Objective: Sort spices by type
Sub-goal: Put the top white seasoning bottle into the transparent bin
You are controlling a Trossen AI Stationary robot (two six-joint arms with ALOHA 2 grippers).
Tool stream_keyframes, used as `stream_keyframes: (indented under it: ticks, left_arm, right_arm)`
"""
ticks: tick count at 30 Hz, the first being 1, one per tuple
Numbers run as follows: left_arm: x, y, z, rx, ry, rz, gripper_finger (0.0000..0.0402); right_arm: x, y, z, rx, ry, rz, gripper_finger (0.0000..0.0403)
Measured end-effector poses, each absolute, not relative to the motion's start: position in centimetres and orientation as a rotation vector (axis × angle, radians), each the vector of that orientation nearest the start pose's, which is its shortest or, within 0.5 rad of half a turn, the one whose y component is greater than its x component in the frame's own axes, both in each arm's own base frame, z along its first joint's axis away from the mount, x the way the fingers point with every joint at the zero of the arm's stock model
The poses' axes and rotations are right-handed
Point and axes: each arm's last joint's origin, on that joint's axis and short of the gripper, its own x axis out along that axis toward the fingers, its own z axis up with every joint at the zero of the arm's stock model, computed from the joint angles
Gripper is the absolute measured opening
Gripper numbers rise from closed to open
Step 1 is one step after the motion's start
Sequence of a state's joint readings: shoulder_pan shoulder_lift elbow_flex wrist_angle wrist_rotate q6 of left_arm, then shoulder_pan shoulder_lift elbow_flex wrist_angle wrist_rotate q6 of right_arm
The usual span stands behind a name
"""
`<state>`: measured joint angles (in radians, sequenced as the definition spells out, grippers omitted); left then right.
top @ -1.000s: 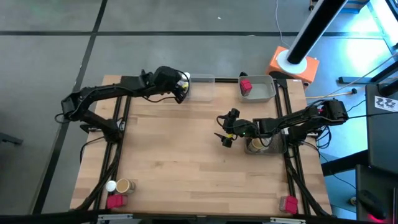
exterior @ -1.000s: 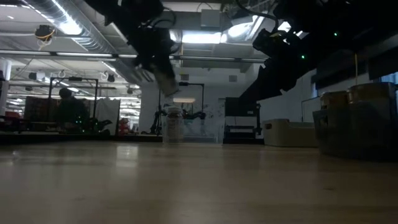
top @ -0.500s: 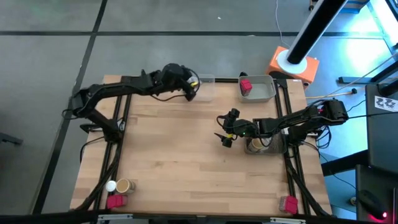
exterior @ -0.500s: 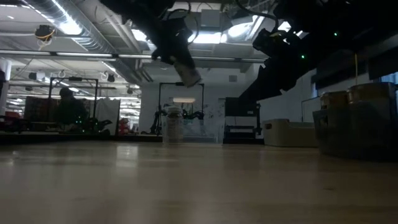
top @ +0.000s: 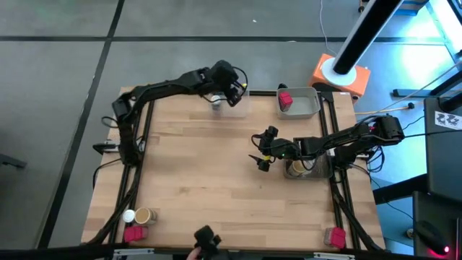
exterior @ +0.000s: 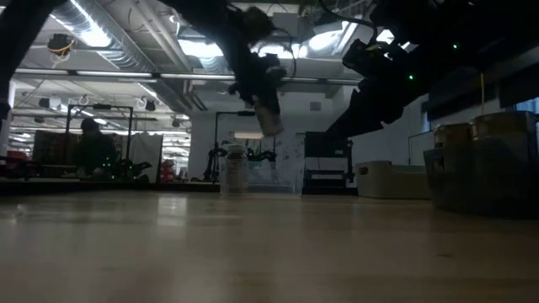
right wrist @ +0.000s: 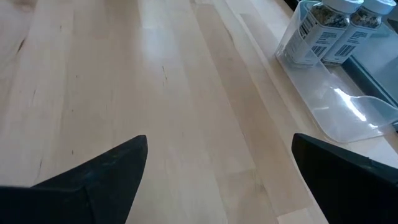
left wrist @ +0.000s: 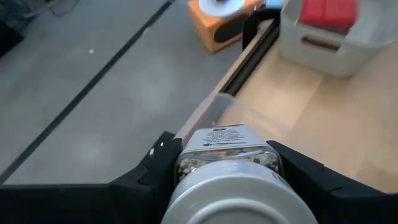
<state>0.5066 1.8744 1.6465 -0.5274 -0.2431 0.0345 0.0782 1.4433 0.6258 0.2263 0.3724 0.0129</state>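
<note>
Jar (left wrist: 227, 171) lid cut off below.

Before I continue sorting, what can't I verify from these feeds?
- Clear tray: high view, the left gripper covers it, so its jar count is hidden.
- Dark tray: high view, the right arm overlaps it; contents unclear.
- Held white-lidded jar: left wrist view, cut off by the edge.
- Front-corner spices: too small to read labels.

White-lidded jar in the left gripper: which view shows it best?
Left wrist view: the white-lidded jar fills the frame between the left gripper's fingers. High view shows it small, over the clear tray; low view, a dim silhouette; right wrist, nothing.
</note>
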Motion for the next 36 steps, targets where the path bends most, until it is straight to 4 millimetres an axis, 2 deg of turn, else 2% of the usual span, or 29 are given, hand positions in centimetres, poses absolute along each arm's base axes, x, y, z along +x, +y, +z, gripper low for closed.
stream_keyframes:
  ticks: [10,18,25,36]
  left_arm:
    - [36.8,24.4,23.8,-0.146,0.913,0.745,0.0194]
    - [37.6,24.9,21.0,-0.165,0.967,0.724,0.0194]
    - [37.8,25.1,19.9,-0.170,0.990,0.722,0.0195]
    - [37.5,25.6,19.9,-0.179,0.986,0.741,0.0223]
  right_arm:
    - [27.9,1.1,16.7,-0.126,0.604,-0.288,0.0398]
    - [28.2,1.2,15.7,-0.132,0.630,-0.288,0.0398]
    - [28.4,1.2,15.8,-0.124,0.610,-0.278,0.0398]
    - [28.4,1.2,15.8,-0.121,0.608,-0.271,0.0398]
